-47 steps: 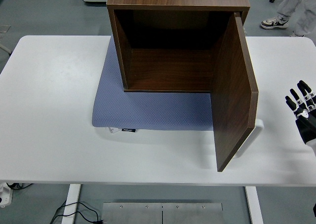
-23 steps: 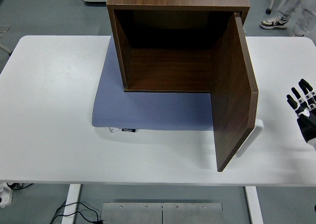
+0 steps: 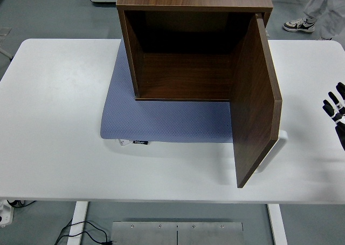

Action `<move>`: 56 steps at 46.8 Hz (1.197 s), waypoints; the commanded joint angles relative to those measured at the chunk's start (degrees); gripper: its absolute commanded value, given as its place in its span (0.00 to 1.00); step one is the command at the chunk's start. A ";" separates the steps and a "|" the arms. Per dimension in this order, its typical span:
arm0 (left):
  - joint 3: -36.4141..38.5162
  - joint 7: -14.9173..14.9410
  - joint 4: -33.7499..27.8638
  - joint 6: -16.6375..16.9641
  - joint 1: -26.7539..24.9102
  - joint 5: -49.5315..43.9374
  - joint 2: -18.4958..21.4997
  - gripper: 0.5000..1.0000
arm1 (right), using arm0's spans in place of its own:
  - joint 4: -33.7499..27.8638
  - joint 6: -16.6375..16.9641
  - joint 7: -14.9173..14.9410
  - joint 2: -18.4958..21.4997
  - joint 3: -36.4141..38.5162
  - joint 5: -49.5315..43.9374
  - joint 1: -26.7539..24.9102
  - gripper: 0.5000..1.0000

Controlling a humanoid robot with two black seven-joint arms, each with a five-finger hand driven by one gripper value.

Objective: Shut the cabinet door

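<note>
The cabinet [image 3: 186,45] stood on a blue-grey mat [image 3: 161,118] toward the far middle of the white table [image 3: 54,121], its open front facing me. The inside was bare dark wood. The cabinet door [image 3: 256,102] was hinged on the right side and stood wide open, swung out toward the near edge of the table, its free edge pointing at me. A white handle [image 3: 275,148] showed just behind the door's lower outer corner. The door's lower corner hung over the bare tabletop, past the mat's near edge.

My right hand [image 3: 337,113] was at the right edge of the view, only partly in frame, well apart from the door and touching nothing. Its fingers [image 3: 330,109] were straight and slightly spread, tips pointing away from me, holding nothing. My left hand was out of view.

Beyond the table, a person's shoe [image 3: 299,25] and trouser leg showed at the top right.
</note>
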 commanded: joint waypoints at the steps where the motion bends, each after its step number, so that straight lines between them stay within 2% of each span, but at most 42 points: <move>1: 0.00 0.00 0.00 0.01 0.00 0.00 0.00 1.00 | -0.10 0.01 0.00 -0.69 0.82 0.00 0.00 1.00; 8: 0.00 0.00 0.00 0.01 0.00 0.00 0.00 1.00 | -0.62 0.10 0.00 -2.27 1.96 0.00 0.00 1.00; 17: 0.00 0.00 0.00 0.01 0.00 0.00 0.00 1.00 | -2.21 3.61 0.00 -4.91 2.05 0.09 -0.09 1.00; 25: 0.00 0.00 0.00 0.01 0.00 0.00 0.00 1.00 | -2.38 9.23 0.00 -7.89 1.79 0.09 -1.23 1.00; 39: 0.00 0.00 0.00 0.01 0.00 0.00 0.00 1.00 | -1.86 17.67 0.00 -11.15 1.88 -1.49 -6.68 1.00; 56: 0.00 0.00 0.00 0.01 0.00 0.00 0.00 1.00 | -0.45 25.76 0.00 -11.41 1.88 -9.84 -13.27 1.00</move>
